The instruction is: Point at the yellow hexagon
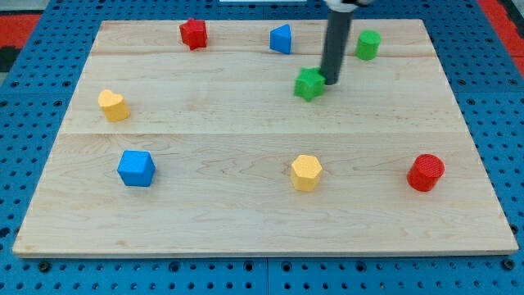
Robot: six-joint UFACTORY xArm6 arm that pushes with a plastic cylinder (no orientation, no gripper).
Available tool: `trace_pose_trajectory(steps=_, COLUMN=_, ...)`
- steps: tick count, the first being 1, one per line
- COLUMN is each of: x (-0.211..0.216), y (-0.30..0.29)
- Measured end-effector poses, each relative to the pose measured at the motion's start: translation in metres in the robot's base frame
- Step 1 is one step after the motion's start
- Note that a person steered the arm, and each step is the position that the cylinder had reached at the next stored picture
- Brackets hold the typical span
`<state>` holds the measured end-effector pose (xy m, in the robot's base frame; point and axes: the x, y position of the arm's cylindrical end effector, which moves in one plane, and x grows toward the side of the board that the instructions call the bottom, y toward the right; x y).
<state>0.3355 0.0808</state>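
Wooden board (246, 123) carrying all eight blocks, set on a blue perforated surface (33, 98). No bins or trays; only the board bearing things.

Along the far edge, left to right: red star-like block (194, 34), blue block (281, 38) with a sloped top, green cylinder (368, 44). Just nearer than those, green star-shaped block (309, 83). At the left, midway back, yellow rounded block (114, 106). In the near band, left to right: blue block (136, 168) of faceted shape, yellow hexagon (306, 172), red cylinder (426, 172).

Yellow hexagon: near part of the board, a little right of centre, between the faceted blue block and the red cylinder, well apart from both. Flat six-sided top face, paler than the side walls, lying flat on the wood, nothing touching it.

No pincer on this arm, just a straight dark rod coming down from the far edge. My tip (330, 81) down on the board just right of the green star-shaped block, touching or nearly touching it; cannot tell which. Well apart from the yellow hexagon, which lies nearer and slightly left of the tip.
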Motion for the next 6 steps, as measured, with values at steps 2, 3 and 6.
trace_pose_trajectory(steps=2, x=0.005, y=-0.049)
trace_pose_trajectory(steps=3, x=0.058, y=-0.006)
trace_pose_trajectory(steps=6, x=0.21, y=-0.002)
